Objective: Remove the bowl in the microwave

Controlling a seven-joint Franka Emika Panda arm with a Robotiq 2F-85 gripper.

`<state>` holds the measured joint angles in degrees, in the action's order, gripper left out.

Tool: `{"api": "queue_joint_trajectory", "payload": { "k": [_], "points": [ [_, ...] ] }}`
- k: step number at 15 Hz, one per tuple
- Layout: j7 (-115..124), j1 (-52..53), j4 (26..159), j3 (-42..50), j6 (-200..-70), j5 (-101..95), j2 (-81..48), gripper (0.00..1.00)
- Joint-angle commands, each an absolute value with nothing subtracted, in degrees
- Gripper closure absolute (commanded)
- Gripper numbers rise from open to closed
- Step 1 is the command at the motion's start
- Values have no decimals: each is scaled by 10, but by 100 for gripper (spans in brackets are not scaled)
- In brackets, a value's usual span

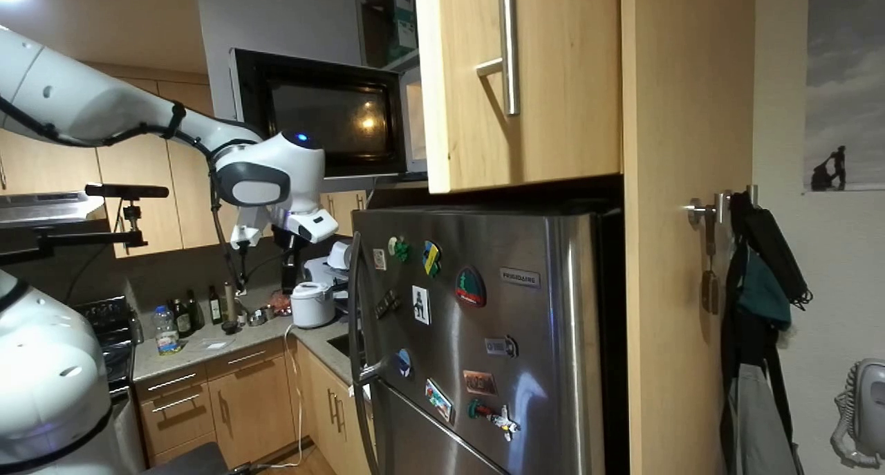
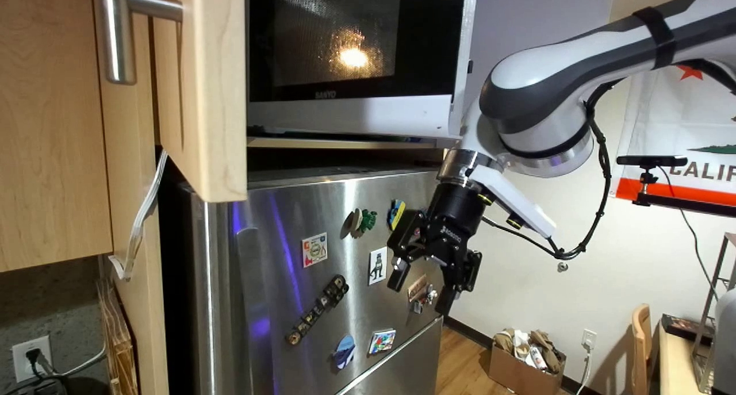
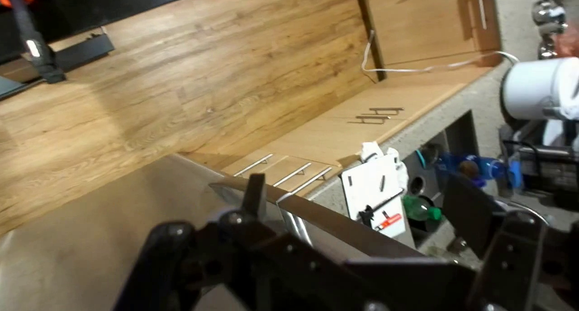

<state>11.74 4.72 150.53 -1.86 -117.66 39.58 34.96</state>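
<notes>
Kitchen: steel fridge near the claw, which is spread wide and holds nothing. Microwave sits higher than the claw, its door open; bowl not visible, presumably inside. Advised: lift clear of the door's free edge, level out, then enter.

The microwave had its top chopped off in an exterior view, and its inside was hidden there. The fridge ran out of frame at the bottom in both exterior views, and the print on its magnets was way too tiny to read. In the wrist view the end effector was blurry and cut off below, plus the pot ran past the right edge.
</notes>
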Motion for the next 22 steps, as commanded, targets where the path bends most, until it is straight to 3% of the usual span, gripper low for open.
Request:
{"api": "queue_joint_trajectory", "payload": {
  "k": [1, 13, 14, 19, 22],
  "points": [
    [102, 36, 1524, -2, -1213, 468, 401, 0],
    [67, 4, 1606, -39, -1458, 685, 569, 0],
    [97, 0, 1582, -30, -1413, 655, 538, 0],
    [79, 2, 1595, -34, -1438, 669, 561, 0],
    [64, 28, 1573, -66, -1581, 807, 526, 0]
  ]
}}
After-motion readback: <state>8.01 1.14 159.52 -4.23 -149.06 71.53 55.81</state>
